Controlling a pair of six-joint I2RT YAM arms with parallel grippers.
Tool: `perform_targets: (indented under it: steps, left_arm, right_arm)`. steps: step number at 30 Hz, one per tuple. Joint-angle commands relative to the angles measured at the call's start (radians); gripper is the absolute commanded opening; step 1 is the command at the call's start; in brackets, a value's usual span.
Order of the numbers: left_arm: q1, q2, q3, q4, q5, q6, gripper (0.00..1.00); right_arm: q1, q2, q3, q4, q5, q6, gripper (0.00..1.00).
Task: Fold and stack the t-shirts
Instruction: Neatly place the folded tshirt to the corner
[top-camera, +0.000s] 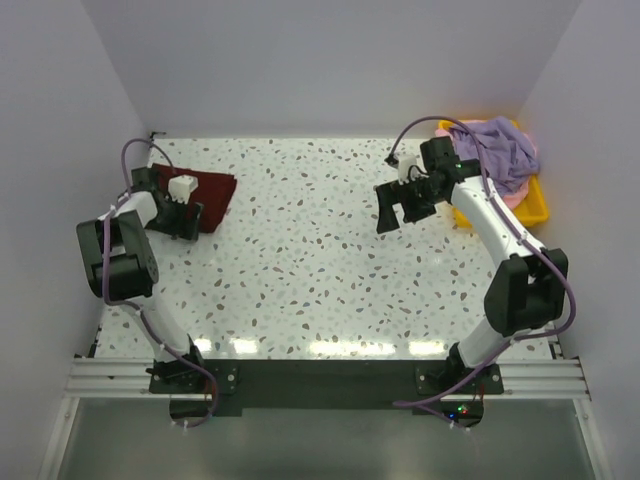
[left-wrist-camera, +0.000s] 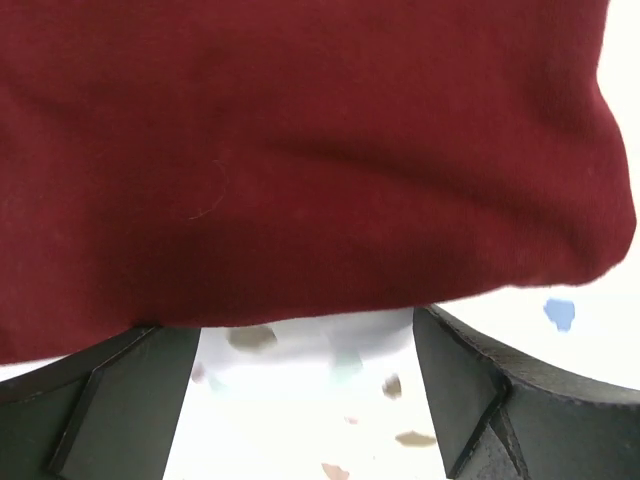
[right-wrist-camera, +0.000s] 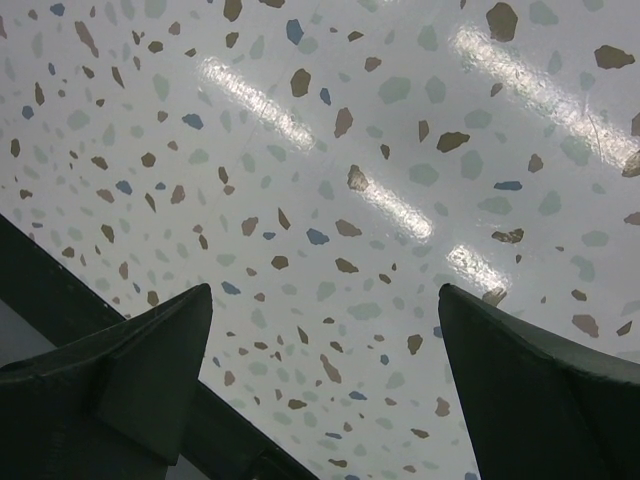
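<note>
The folded dark maroon t-shirt (top-camera: 208, 193) lies at the far left of the table and fills the top of the left wrist view (left-wrist-camera: 300, 150). My left gripper (top-camera: 186, 222) is open and empty, right at its near edge; bare table shows between the fingers (left-wrist-camera: 120, 400). The lavender t-shirt (top-camera: 500, 150) lies crumpled in the yellow tray (top-camera: 538, 205) at the far right, with the pale pink t-shirt (top-camera: 512, 198) showing under it. My right gripper (top-camera: 395, 213) is open and empty above the table, left of the tray; its fingers (right-wrist-camera: 150, 370) frame only speckled tabletop.
The speckled white table (top-camera: 320, 260) is walled at the back and both sides. The dark front rail (top-camera: 320, 375) holds both arm bases.
</note>
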Motion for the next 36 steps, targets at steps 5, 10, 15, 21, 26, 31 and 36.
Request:
perform_targets:
  steps: [5, 10, 15, 21, 26, 31, 36]
  left_arm:
    - [-0.020, 0.166, 0.145, 0.089, 0.010, -0.128, 0.92]
    - [-0.027, 0.239, 0.206, 0.090, 0.042, -0.235, 0.92]
    - [-0.061, 0.267, 0.239, 0.127, 0.070, -0.364, 0.98]
    - [-0.112, 0.290, 0.274, 0.179, 0.033, -0.469, 1.00]
    - [-0.112, 0.365, 0.401, 0.115, 0.028, -0.461, 1.00]
    - [-0.112, 0.394, 0.426, 0.104, 0.004, -0.415, 1.00]
    - [-0.110, 0.330, 0.394, 0.089, 0.008, -0.360, 1.00]
  right_arm:
    - [-0.003, 0.035, 0.016, 0.037, -0.006, -0.016, 0.99]
    - [-0.003, 0.047, 0.011, 0.042, -0.001, -0.015, 0.99]
    - [-0.003, 0.071, 0.019, 0.050, -0.002, -0.010, 0.99]
    - [-0.003, 0.073, 0.025, 0.047, 0.001, -0.007, 0.99]
    - [-0.004, 0.064, 0.023, 0.044, 0.004, -0.015, 0.99]
    - [-0.004, 0.062, 0.022, 0.042, 0.004, -0.016, 0.99]
    - [-0.006, 0.051, 0.043, 0.025, 0.002, -0.019, 0.99]
